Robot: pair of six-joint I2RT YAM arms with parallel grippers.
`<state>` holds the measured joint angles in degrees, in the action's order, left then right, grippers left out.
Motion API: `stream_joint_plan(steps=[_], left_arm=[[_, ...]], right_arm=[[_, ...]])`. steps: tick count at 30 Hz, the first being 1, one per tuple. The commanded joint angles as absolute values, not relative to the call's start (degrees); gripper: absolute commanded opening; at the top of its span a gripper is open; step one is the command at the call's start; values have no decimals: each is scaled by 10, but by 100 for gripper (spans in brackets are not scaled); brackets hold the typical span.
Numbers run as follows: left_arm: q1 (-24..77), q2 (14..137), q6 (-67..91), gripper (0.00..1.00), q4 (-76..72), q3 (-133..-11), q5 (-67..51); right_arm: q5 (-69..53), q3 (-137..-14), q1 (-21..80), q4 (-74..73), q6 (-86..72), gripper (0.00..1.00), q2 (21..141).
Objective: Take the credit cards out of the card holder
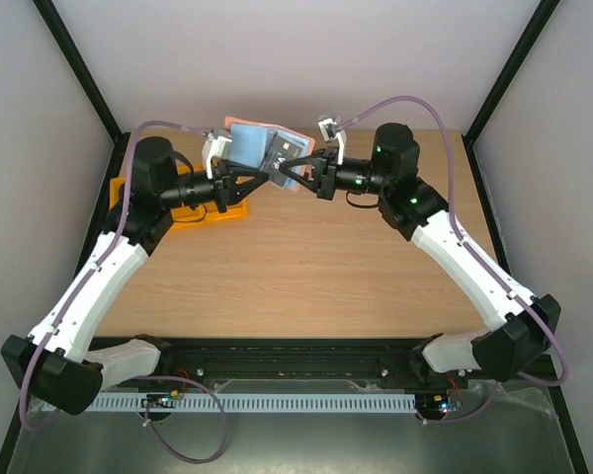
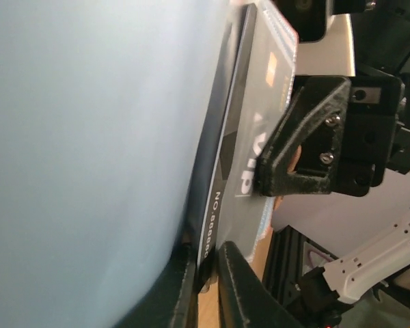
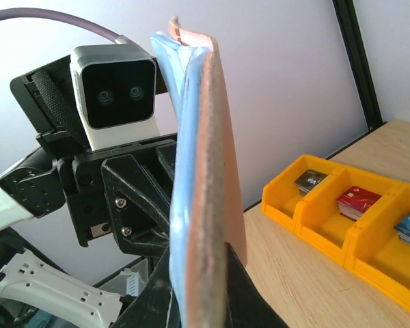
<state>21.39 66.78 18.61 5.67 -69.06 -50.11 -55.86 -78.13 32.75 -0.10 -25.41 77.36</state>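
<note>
Left end effector [image 2: 208,277] closed on edge of grey card [image 2: 249,102]; card lay against holder's [image 2: 89,137] pale blue face. Right end effector [image 3: 198,294] clamped holder edge-on, upright, in air over far side of bench [image 1: 306,267]. Yellow tray [image 3: 287,205] sat on bench under left arm, with cards [image 3: 359,199] in each compartment.

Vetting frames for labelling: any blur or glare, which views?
Left wrist: card holder fills the left half as pale featureless blur; lettering on the dark card is readable. Right wrist: holder's edge soft up close, yellow tray in focus. Top external: even light, no glare.
</note>
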Motion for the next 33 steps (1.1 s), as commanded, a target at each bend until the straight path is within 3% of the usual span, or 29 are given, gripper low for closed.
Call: stream_joint_plan(steps=[1, 6, 15, 21, 24, 29, 33], left_arm=[[224, 670, 184, 6, 24, -702, -542], [214, 653, 184, 17, 14, -697, -578], [179, 639, 260, 15, -36, -679, -604], [175, 634, 289, 25, -76, -659, -624], [178, 640, 283, 20, -62, -660, -629], [173, 634, 285, 3, -54, -655, -631], [172, 631, 272, 2, -41, -650, -638]], right_arm=[[-608, -774, 343, 39, -237, 2, 756], [-624, -774, 342, 16, -214, 2, 754], [-634, -784, 342, 10, -210, 2, 756], [-639, -787, 342, 16, -215, 2, 759], [-639, -790, 342, 16, -215, 1, 760], [-640, -790, 342, 14, -210, 2, 756], [-642, -793, 342, 22, -217, 2, 760]])
